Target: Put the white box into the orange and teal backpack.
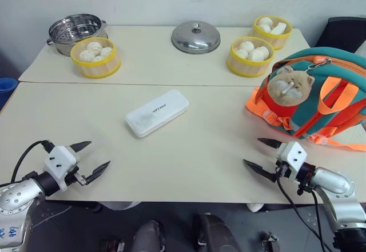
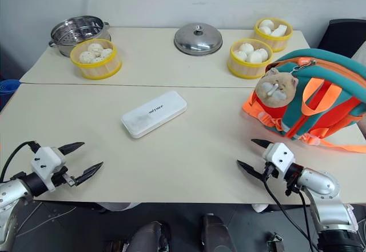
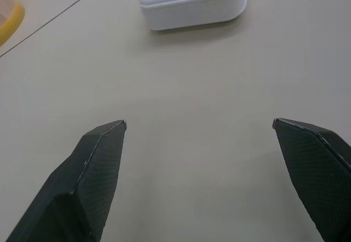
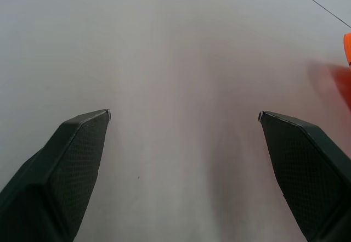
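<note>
The left tool (image 1: pixel 88 159) hangs over the near edge of the bench (image 1: pixel 194 155), with its two black fingers spread wide and nothing in them. The right tool (image 1: pixel 262 156) hangs over the same edge, also spread wide and empty. Both point in toward the middle of the bench.

The box (image 1: pixel 157 112) lies flat in the middle of the bench, a bit farther out than both tools. It is turned slantwise and touches nothing else. The left tool is nearer to the box than the right tool is.

The backpack (image 1: pixel 320 95) sits to the right of the box, well apart from it. A plush toy (image 1: pixel 290 86) hangs on the side that faces the box. I cannot tell if the backpack is open.

Behind the box stand three yellow baskets of buns (image 1: pixel 95 56), a steel pot (image 1: pixel 75 31) and a steel lid (image 1: pixel 196 37).

Nothing is picked up yet. The box is flat and low, so the fingers may slide off it or push it away. If the backpack is zipped, or its soft top sags, the box may hit the cloth and drop back on the bench. A long box held at one end may tip.
</note>
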Controlling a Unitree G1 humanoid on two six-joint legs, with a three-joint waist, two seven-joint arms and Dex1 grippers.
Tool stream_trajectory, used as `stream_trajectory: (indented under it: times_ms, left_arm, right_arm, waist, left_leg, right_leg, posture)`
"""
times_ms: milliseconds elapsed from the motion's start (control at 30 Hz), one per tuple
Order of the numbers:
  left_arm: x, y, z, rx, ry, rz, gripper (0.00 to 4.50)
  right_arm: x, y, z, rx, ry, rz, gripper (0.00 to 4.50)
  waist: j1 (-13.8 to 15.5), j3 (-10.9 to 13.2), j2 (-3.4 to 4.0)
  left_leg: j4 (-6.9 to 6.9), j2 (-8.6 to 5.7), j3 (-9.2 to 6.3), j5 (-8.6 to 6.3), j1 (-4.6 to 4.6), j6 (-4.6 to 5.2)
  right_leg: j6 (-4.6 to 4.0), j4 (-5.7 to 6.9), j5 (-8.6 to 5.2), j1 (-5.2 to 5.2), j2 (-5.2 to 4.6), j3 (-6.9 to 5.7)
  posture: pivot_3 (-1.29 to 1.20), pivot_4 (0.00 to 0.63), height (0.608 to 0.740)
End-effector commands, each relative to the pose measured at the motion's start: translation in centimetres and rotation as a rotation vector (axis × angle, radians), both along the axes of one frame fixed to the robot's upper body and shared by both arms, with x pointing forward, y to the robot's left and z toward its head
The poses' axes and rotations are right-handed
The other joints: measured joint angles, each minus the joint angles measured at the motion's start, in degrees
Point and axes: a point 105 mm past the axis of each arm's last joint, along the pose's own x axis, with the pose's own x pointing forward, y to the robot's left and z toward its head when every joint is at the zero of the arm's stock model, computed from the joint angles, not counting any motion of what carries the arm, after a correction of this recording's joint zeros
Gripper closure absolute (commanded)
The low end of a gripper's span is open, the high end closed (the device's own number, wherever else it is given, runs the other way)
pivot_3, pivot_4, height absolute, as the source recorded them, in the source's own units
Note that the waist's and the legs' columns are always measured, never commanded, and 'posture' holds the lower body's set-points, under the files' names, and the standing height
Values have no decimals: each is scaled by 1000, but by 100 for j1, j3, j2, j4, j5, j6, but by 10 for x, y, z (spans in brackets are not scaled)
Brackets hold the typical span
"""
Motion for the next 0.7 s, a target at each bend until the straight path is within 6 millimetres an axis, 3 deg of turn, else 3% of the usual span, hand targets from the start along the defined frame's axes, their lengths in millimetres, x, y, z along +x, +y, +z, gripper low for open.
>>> stream_trajectory:
  times_ms: [33,200,267,333,433,533,700]
  left_arm:
    - [1,0,3,17,9,-28,0]
    - [5,-5,13,-58,23,-42,0]
    - [5,-6,18,-90,54,-54,0]
    - [17,2,40,-194,-18,39,184]
    - [30,10,55,-271,-39,175,927]
    - [35,3,47,-281,8,249,1890]
    - [53,-21,41,-364,50,339,3469]
  right_arm:
    - [0,-4,15,-2,-54,0,49]
    - [3,4,25,90,-46,24,49]
    - [9,25,49,238,-42,59,49]
    - [9,55,67,247,-28,174,223]
    - [30,91,82,168,-28,202,1006]
    - [58,114,93,125,1,150,2035]
    - [123,149,113,75,-25,-43,3768]
  waist:
    - [-1,0,0]
    - [5,0,0]
    - [-24,0,0]
    - [-38,4,7]
    - [-32,3,3]
    - [-19,2,4]
    - [-15,1,0]
  left_leg:
    - [0,0,0,0,0,0]
    - [3,0,0,1,2,-1]
    - [3,0,0,1,5,-1]
    - [3,3,0,2,6,-5]
    - [9,5,-10,11,6,-12]
    - [5,1,-12,13,6,-17]
    - [26,-4,-4,20,-23,-33]
  right_leg:
    - [0,0,0,0,0,0]
    - [0,3,0,3,0,-1]
    - [0,5,0,5,0,0]
    - [0,13,0,2,1,1]
    - [0,26,0,0,3,-6]
    - [-1,24,1,-1,3,-6]
    - [1,25,2,-23,-1,-3]
  posture:
    - [0,150,740]
    - [0,150,740]
    - [0,150,740]
    - [0,150,740]
    - [0,150,740]
    - [0,150,740]
    - [0,150,740]
